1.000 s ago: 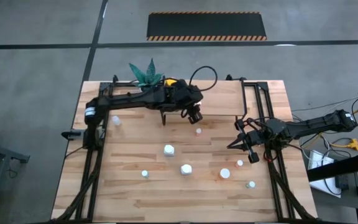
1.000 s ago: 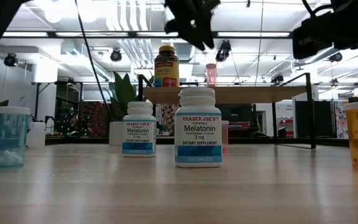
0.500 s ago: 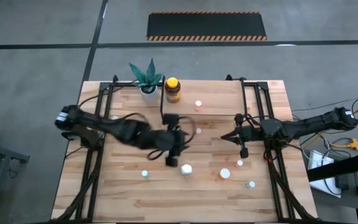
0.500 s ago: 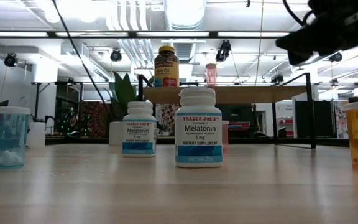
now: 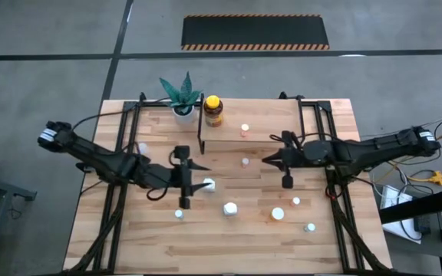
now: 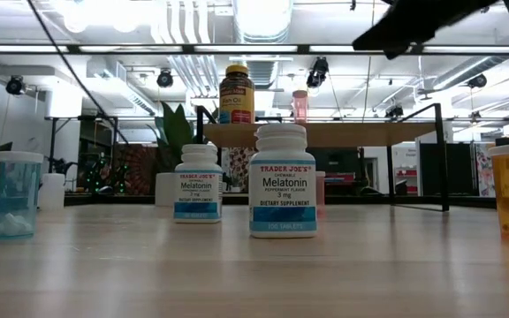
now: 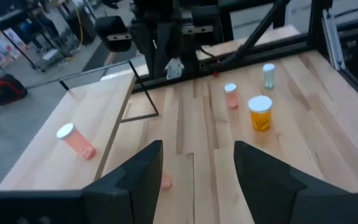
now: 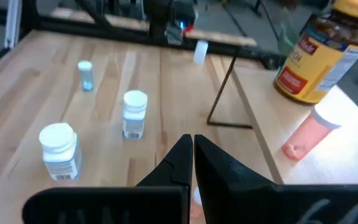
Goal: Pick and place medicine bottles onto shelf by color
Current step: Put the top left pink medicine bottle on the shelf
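Standing at desk centre: white melatonin bottle (image 5: 209,184), likely light, rigid, slick; grip mid-body. Left tool (image 5: 184,184) wide, empty, nine o'clock; right tool (image 5: 285,170) pinched shut.

Light matt wood shelf (image 5: 263,130), black metal legs

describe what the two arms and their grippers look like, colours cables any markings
Both arms are dark, slim and jointed, with black cables looping along them. The left arm has a white band near its outer end. The left gripper has two broad, dark, flat-sided fingers; the right gripper has dark fingers tapering to thin tips.
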### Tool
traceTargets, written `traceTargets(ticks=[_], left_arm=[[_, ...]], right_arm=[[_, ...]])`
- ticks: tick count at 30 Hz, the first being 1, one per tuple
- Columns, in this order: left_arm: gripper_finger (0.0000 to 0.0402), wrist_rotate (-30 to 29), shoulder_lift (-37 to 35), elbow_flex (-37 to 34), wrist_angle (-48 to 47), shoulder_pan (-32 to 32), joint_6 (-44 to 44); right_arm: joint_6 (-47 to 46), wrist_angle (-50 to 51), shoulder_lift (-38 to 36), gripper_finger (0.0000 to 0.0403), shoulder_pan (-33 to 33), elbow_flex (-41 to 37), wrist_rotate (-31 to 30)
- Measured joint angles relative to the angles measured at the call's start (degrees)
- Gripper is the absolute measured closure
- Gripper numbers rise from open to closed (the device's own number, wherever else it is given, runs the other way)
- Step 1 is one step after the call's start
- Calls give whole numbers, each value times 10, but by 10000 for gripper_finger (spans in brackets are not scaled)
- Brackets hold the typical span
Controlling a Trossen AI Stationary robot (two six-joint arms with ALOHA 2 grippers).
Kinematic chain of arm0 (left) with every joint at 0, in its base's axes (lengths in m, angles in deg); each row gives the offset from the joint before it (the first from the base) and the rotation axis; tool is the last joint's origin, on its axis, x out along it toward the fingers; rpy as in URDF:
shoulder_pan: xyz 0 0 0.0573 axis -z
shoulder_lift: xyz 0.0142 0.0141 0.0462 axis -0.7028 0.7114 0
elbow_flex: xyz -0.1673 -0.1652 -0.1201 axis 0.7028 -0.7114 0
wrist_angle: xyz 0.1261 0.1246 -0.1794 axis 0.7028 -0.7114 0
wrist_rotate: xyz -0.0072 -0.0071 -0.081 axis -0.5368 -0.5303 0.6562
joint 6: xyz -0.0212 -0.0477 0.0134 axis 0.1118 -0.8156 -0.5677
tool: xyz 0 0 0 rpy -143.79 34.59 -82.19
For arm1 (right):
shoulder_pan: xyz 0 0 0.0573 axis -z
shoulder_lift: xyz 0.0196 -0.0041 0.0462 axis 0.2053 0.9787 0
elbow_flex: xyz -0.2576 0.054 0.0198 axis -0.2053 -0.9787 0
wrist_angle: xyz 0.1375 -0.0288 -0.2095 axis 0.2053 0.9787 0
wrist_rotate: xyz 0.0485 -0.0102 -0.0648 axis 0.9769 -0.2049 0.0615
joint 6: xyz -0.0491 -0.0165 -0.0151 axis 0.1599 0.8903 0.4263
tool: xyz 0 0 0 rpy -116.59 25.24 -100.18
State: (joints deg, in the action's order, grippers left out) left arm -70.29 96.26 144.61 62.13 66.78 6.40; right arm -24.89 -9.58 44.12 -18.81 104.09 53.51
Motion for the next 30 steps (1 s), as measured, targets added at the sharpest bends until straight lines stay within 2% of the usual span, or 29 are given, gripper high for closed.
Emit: traceTargets(ticks=[7,17,26,30], left_arm=[[221,-1,-95,-119,133,0,54],[221,-4,-176,-222,295,0,134],[221,-15,-205,-251,353,0,150],[221,-15,-215,-252,354,0,150]], right_arm=[[8,127,70,394,27,108,-4],[56,172,166,394,118,185,-4],[99,171,250,394,185,223,55],[110,167,273,394,199,236,57]])
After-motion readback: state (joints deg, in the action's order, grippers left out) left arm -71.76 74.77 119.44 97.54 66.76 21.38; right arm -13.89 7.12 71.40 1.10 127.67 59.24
